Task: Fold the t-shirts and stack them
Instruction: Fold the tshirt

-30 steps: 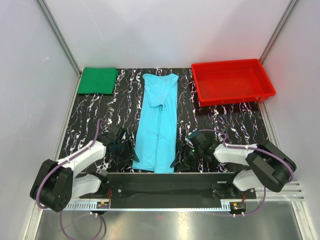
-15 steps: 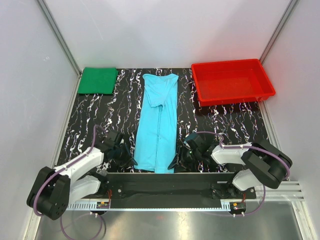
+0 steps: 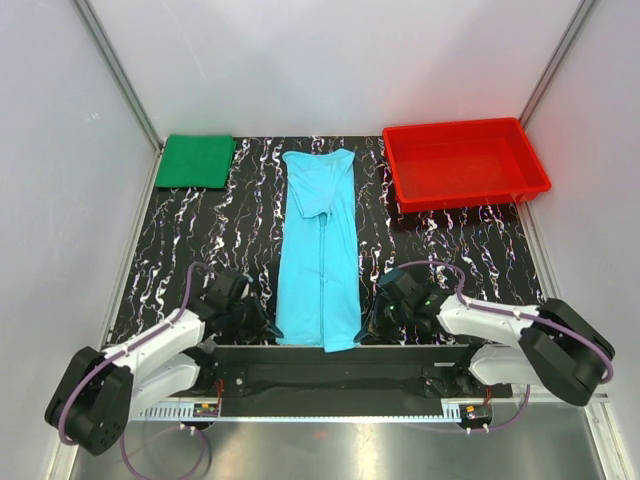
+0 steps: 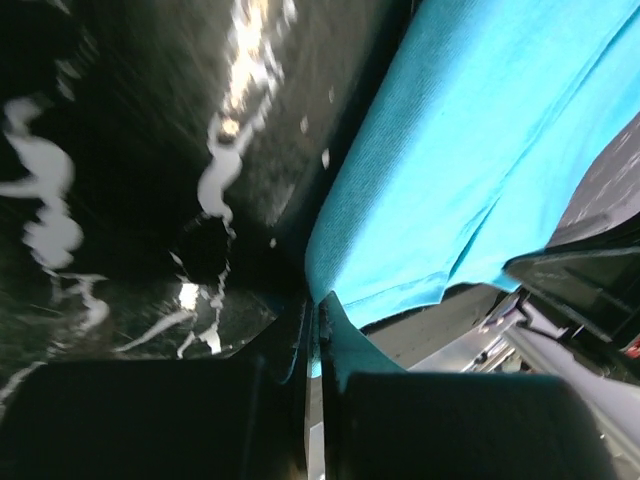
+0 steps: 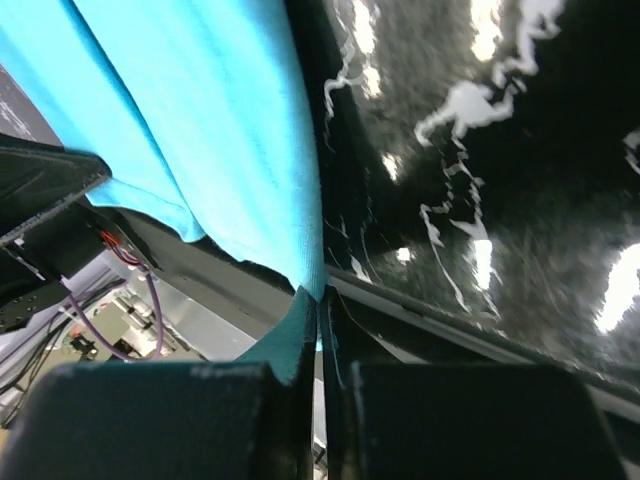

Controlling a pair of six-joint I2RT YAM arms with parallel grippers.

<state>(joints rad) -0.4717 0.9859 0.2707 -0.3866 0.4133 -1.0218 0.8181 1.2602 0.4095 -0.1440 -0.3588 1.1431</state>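
Observation:
A light cyan-blue t-shirt [image 3: 320, 250] lies as a long narrow strip down the middle of the black marbled table, collar end far, hem near. My left gripper [image 3: 272, 327] is shut on the hem's near left corner; in the left wrist view the blue cloth [image 4: 470, 170] runs down into the pinched jaws of the left gripper [image 4: 318, 318]. My right gripper [image 3: 362, 332] is shut on the near right corner; in the right wrist view the cloth [image 5: 210, 130] narrows into the closed right gripper [image 5: 320, 305]. A dark green t-shirt [image 3: 197, 160] sits folded at the far left corner.
A red plastic tray [image 3: 540, 180] stands at the far right corner. White walls and metal posts enclose the table. The table's near edge and the black mounting bar [image 3: 330, 365] lie just below both grippers.
Both grippers have closed on the blue shirt's near hem corners. The hem has been drawn slightly toward the near edge, and the shirt has shifted a little with it.

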